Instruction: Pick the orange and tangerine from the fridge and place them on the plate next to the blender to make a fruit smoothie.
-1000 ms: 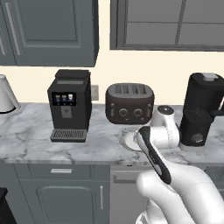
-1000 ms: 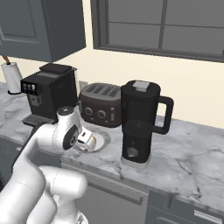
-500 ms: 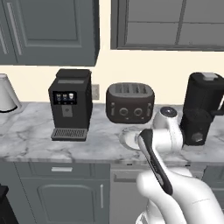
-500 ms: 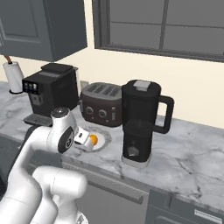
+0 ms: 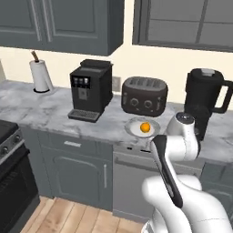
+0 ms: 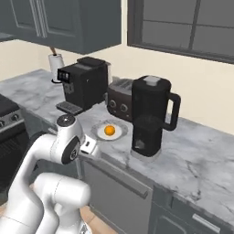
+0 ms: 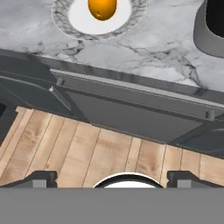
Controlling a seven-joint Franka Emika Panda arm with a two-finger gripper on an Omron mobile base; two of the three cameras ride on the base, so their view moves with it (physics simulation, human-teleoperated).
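Now the orange (image 5: 145, 128) sits centred on the plate (image 5: 134, 131), near the counter edge.

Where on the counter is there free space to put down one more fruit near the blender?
The marble between the coffee machine and the paper towel roll is bare, and so is the stretch right of the blender. The plate has some rim free around the orange fruit. It is crowded between the toaster, plate and blender.

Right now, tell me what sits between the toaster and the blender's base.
The plate holding one orange fruit sits just in front of that gap, seen in the right base view.
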